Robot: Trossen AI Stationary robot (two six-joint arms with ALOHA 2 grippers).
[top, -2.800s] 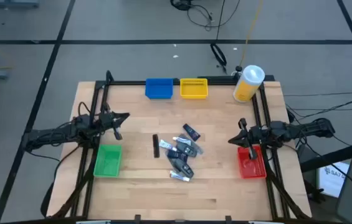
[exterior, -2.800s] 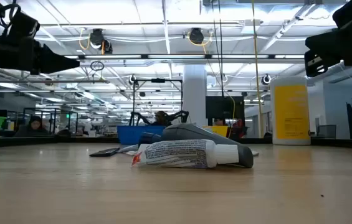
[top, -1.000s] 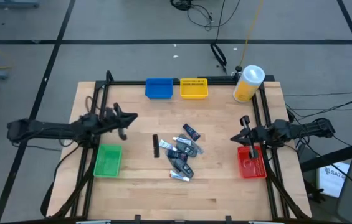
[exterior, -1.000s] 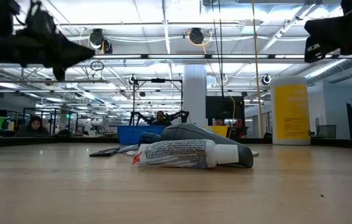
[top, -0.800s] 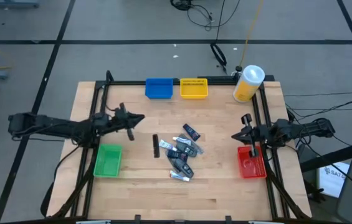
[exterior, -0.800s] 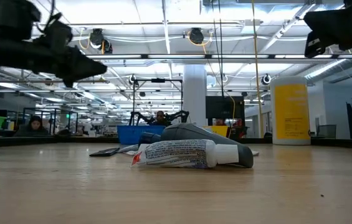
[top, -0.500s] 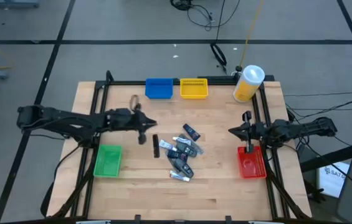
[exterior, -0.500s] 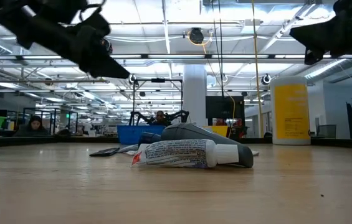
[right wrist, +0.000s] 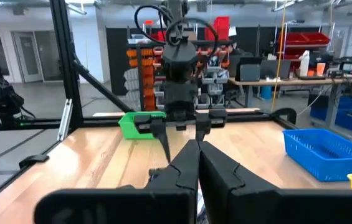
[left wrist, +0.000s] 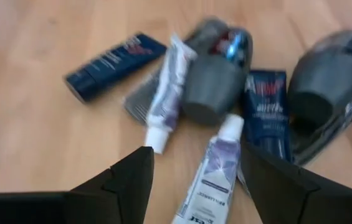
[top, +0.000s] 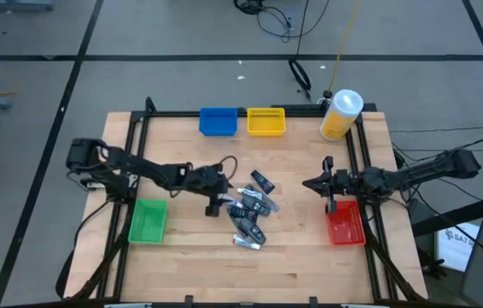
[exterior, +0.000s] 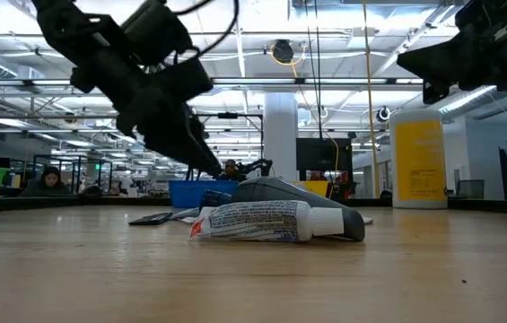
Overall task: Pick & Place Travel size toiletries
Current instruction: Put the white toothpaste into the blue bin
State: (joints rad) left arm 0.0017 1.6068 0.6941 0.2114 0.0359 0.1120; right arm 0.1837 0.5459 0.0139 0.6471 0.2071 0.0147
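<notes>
Wooden table [top: 292, 265] carries a heap of small travel size toiletries [top: 248, 210] near its middle, well apart from the green bin [top: 147, 219] by the left edge, the red bin [top: 344, 224] by the right edge, and the blue bin [top: 218, 121] and yellow bin [top: 266, 121] along the far edge. The left gripper [left wrist: 193, 167] hangs low over the left side of the heap with its fingers spread wide. Between them in the left wrist view lies a white tube with dark print [left wrist: 210, 171], its long axis running roughly along the gripper's line of sight and its white cap toward the heap; a second white tube [left wrist: 166, 98] lies just beside it, similarly aligned. To grasp well, I judge the fingers should straddle one tube across its narrow width, low enough to pinch the body without catching its neighbour or the grey pieces beyond. The right gripper [right wrist: 195, 163] waits near the red bin, fingers pressed together, holding nothing.
</notes>
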